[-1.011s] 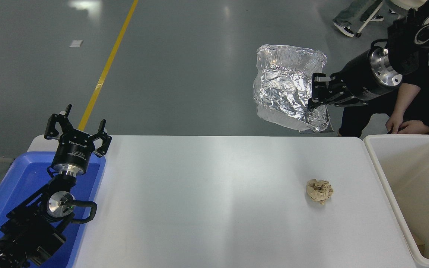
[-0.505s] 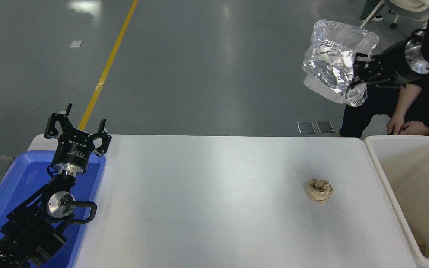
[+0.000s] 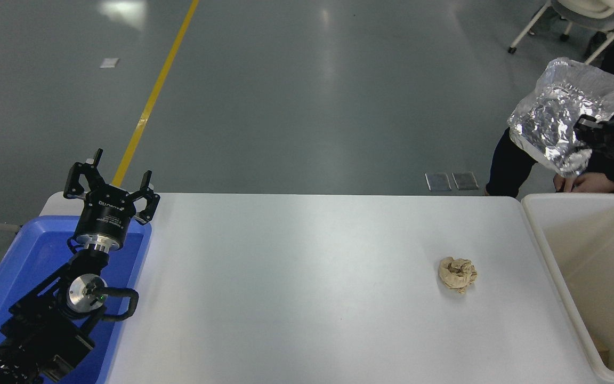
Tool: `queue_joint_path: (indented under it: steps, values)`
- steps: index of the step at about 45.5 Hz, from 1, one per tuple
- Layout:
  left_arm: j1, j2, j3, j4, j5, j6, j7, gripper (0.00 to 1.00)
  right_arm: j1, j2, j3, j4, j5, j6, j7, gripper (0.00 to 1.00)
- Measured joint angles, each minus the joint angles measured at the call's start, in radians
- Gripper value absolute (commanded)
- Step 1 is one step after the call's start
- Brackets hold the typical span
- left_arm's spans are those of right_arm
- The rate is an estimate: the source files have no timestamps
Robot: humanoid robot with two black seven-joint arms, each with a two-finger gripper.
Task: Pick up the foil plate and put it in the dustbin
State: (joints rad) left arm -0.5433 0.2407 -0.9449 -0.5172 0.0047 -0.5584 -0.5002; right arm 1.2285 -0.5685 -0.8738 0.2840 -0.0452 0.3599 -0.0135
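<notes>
The foil plate [image 3: 563, 114] is a shiny, crumpled silver tray held high in the air at the upper right, tilted on edge, beyond the table's far right corner. My right gripper [image 3: 584, 128] comes in from the right edge and is shut on the plate's right rim. The dustbin [image 3: 539, 234], a cream-white deep tub, stands at the table's right end, below and in front of the plate. My left gripper [image 3: 110, 184] is parked open at the lower left over the blue tray.
A tan paper wad [image 3: 457, 273] lies on the white table [image 3: 296, 288] near the dustbin. A blue tray [image 3: 24, 266] sits at the left end. A person in dark clothes, a hand [image 3: 584, 184] just behind the dustbin, is at the far right.
My right gripper has carried the foil plate to the right, from above the table's far edge to a spot above the dustbin's far side. The left arm has not moved.
</notes>
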Motion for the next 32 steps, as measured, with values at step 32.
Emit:
queue_joint_path:
  steps: [32]
  values:
    - [0.000, 0.000, -0.001, 0.000, 0.000, 0.000, -0.001, 0.98, -0.471, -0.022, 0.241, -0.051, 0.002, -0.331, -0.002, 0.00]
